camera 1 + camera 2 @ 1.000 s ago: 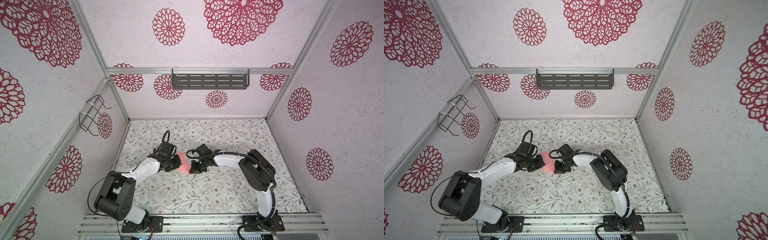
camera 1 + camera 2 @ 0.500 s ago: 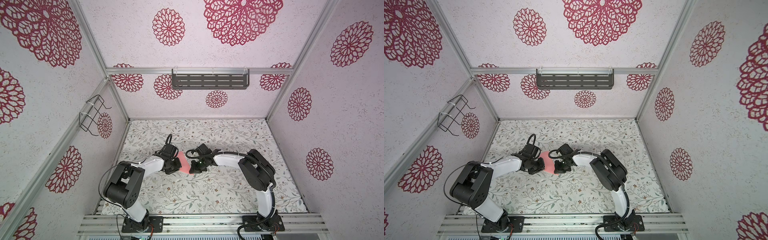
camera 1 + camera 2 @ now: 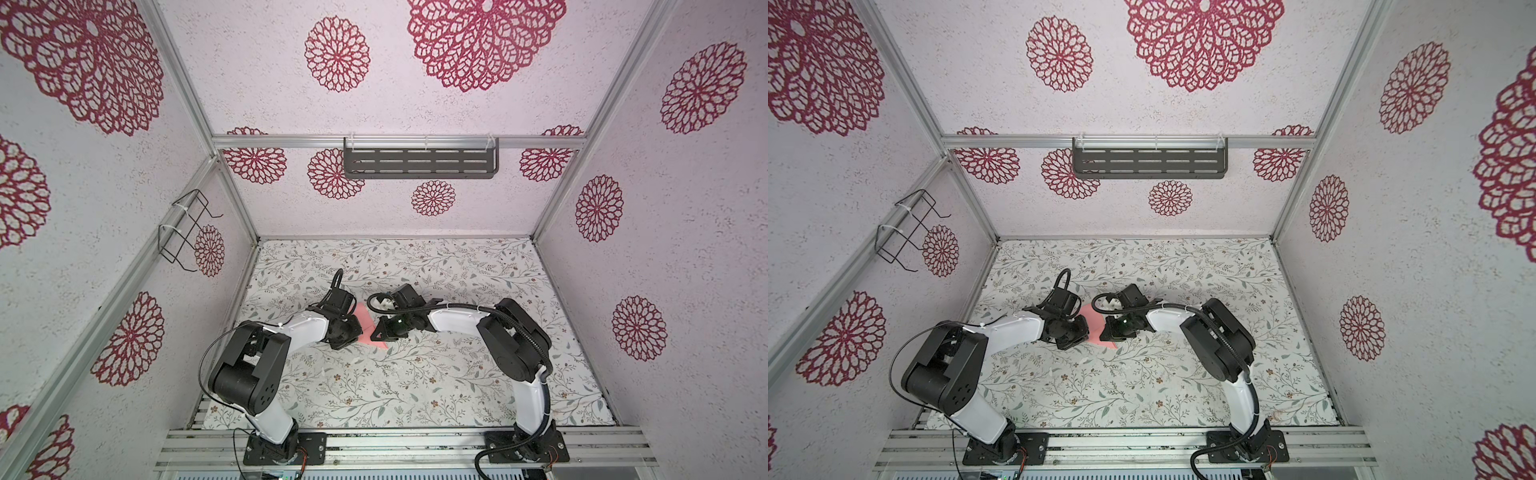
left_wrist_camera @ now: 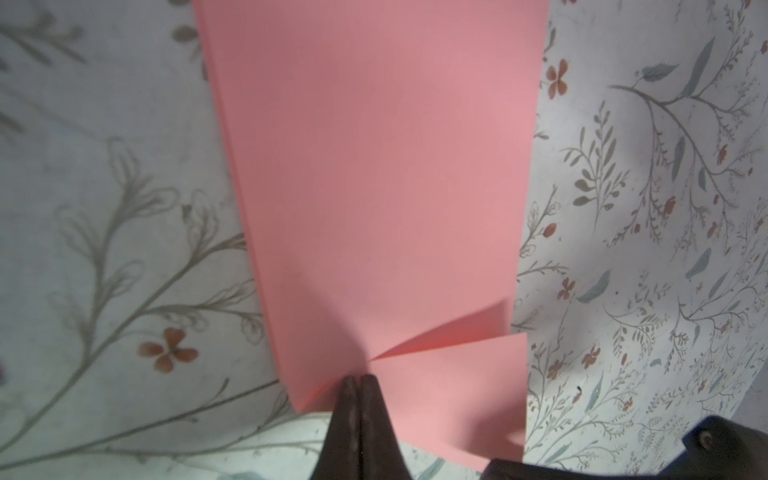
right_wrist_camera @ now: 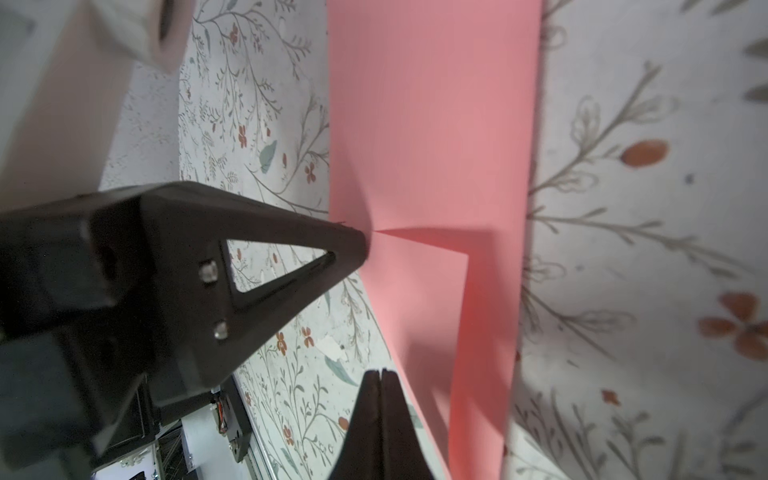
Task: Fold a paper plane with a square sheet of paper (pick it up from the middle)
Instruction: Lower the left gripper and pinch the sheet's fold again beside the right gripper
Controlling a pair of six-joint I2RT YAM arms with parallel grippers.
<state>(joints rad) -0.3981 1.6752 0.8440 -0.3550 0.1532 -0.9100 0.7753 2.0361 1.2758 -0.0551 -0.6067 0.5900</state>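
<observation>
Paper (image 3: 365, 322): half-folded, one flap lifted, lying between left gripper (image 4: 357, 384), just nudged inward, and right gripper (image 5: 380, 376), now moving; both fingers-together at its edge, perhaps pinching, so I log creasing underway.

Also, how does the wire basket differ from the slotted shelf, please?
The wire basket is thin open black wire; the slotted shelf is dark grey sheet with slots. The wire basket hangs on the left wall, the slotted shelf on the back wall. Both are tied to rails.
</observation>
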